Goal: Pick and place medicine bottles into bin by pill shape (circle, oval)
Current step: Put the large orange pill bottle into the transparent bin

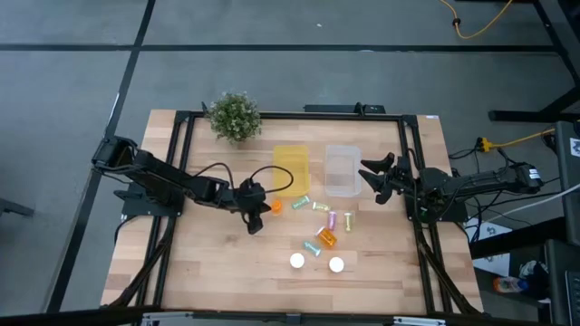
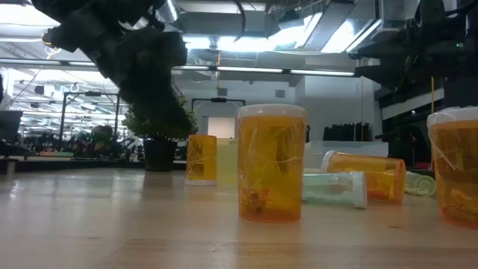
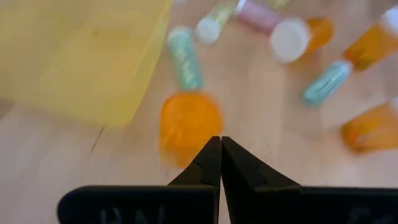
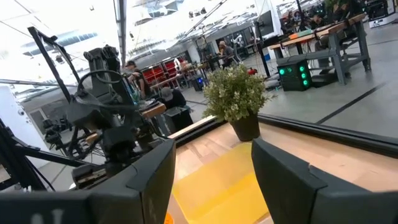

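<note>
Counting two bins [image 1: 291, 168], nine bottles [image 1: 327, 238]

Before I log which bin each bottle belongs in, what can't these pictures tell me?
- Pill shapes: medicine bottles too small from the high view; the left wrist view is blurred.
- Low view: rightmost orange bottle cut off by the edge.
- Right wrist view: bottles out of frame beyond the yellow bin.

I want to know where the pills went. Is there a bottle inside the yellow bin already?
No. From above, the yellow bin shows only its bare floor, and the bottles lie outside it on the table.
</note>
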